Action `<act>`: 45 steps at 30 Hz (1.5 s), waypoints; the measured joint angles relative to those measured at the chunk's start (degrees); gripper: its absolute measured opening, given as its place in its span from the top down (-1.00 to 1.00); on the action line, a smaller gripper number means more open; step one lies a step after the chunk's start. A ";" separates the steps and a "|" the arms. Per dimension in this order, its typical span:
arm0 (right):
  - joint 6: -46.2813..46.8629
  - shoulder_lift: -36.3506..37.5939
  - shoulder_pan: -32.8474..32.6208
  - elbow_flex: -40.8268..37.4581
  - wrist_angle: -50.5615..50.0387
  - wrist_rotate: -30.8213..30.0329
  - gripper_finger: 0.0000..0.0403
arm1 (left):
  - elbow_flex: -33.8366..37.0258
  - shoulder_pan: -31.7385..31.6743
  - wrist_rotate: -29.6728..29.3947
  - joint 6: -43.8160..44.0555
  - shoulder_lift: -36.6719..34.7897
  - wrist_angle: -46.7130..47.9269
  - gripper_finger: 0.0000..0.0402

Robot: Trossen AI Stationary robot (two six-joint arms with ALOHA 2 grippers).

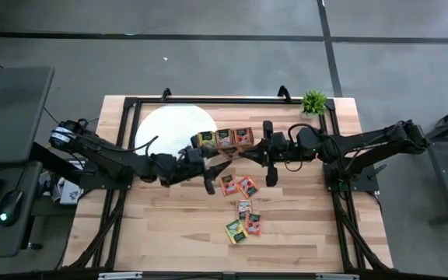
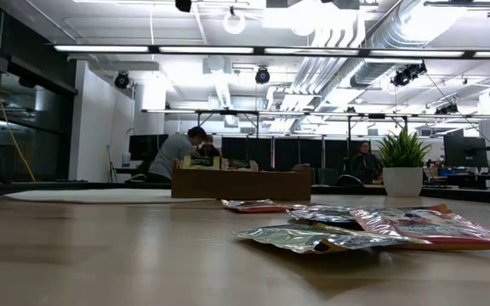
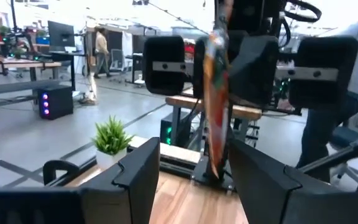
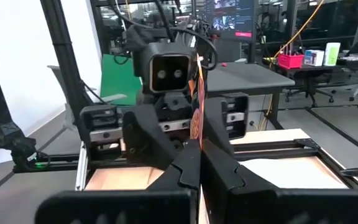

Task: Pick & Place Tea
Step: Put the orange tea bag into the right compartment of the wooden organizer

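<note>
Above mid-table, right gripper [image 4: 197, 163] pinches a red tea packet [image 4: 196, 112] edge-on between spread fingers of left gripper [image 3: 194, 171] (not touching it); other packets [image 1: 242, 210] lie on table [image 1: 169, 225].

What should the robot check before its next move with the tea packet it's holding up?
1. Right end effector shut on the tea packet: ok.
2. Packet hangs upright, edge-on, not slipping out: ok.
3. Left end effector open and facing the packet: ok.
4. Packet far enough between the left fingers to be gripped: cannot tell.
5. Room left in the wooden tray: cannot tell.
6. Loose packets lie flat on the table, out from under the raised packet: ok.
</note>
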State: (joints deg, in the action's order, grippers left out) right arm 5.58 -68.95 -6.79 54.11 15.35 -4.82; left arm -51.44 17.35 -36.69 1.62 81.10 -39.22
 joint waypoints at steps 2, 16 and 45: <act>-0.01 0.00 0.00 0.00 0.00 0.02 1.00 | 0.00 -0.81 0.81 -0.21 0.00 -0.71 0.06; -0.04 0.00 0.00 0.00 0.11 -0.53 1.00 | 0.00 -2.37 6.99 0.14 0.00 -3.93 0.88; 3.34 1.40 3.19 19.77 -36.94 6.14 0.34 | -0.02 -2.37 10.83 3.34 0.04 2.47 1.00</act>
State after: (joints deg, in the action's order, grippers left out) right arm 8.92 -67.54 -3.60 73.88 -21.58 1.32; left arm -51.46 14.97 -25.86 4.96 81.14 -36.75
